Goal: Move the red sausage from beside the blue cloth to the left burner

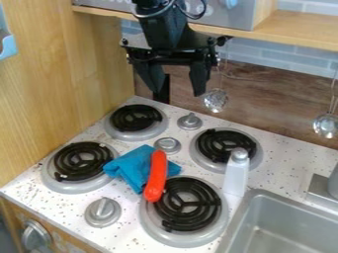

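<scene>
High over the back of the stove top, the black gripper (178, 91) hangs with its two fingers spread apart and nothing between them. Below it, a blue cloth (133, 165) lies crumpled between the left and front burners. An orange-red sausage-shaped object (157, 174) rests partly on the cloth, its lower end at the edge of the front burner (191, 204). A white bottle (236, 173) with a grey cap stands upright between the right burner (226, 147) and the sink.
The sink (297, 222) is at the lower right, with a grey fixture beside it. Grey knobs (102, 211) stand among the burners. Metal utensils (216, 100) hang at the back wall below a wooden shelf (297, 33). A wooden wall (53, 84) borders the left side.
</scene>
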### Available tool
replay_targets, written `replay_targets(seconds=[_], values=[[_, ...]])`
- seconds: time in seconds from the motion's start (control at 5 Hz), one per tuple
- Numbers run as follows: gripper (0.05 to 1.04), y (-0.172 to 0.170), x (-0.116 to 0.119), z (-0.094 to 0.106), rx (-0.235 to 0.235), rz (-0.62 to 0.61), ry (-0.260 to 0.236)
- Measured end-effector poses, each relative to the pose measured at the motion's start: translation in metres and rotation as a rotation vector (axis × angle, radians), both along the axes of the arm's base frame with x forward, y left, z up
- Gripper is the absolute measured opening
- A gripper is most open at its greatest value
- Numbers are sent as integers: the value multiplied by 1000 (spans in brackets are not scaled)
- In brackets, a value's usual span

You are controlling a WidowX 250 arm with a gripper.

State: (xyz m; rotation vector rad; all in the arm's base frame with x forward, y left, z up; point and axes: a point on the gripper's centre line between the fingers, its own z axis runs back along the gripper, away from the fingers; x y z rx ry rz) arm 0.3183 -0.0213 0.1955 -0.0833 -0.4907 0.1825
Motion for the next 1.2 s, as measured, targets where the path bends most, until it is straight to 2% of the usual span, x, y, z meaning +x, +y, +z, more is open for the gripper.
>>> replay_targets(seconds=[0.2,0.4,0.6,0.8,1.0,1.2], values=[[1001,0,-1,-10,7,0,30],[1001,16,7,-37,88,74,87],[1001,24,12,-69,201,115,165],[1001,29,16,-97,286,127,228],[1001,35,24,-125,338,139,287],[1001,36,37,-153,369,130,338]])
